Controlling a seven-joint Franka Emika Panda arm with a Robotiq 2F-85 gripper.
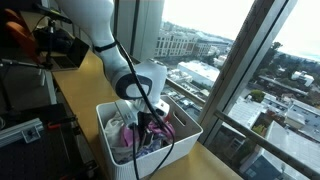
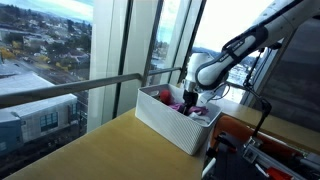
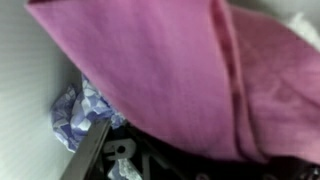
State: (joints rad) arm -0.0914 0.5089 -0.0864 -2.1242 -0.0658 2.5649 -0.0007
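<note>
The end effector (image 1: 144, 122) reaches down into a white basket (image 1: 115, 152) that stands on the wooden bench (image 1: 80, 92), close to the window (image 1: 215, 60). In both exterior views the arm bends over the rim and comes in from above; that looks like the only free way in, since the basket's upright walls close off every side.

The pink cloth (image 3: 170, 70) lies crumpled on top of the heap in the basket, directly under the end effector. In the wrist view it fills nearly the whole picture, so the camera must sit very close above it. Its folds run slack and uneven, as a soft thing dropped in rather than laid flat.

Lower left in the wrist view, a blue-and-white patterned cloth (image 3: 80, 110) is wedged against the pale basket wall, partly under the pink one; dark items lie deeper down, too blurred to name.

One grey finger (image 3: 88, 155) shows beside the patterned cloth; its partner is not visible, so I cannot tell whether the jaws stand apart or pinch the fabric. In an exterior view the end effector (image 2: 190, 98) is sunk among the cloths in the middle of the basket (image 2: 165, 125).
</note>
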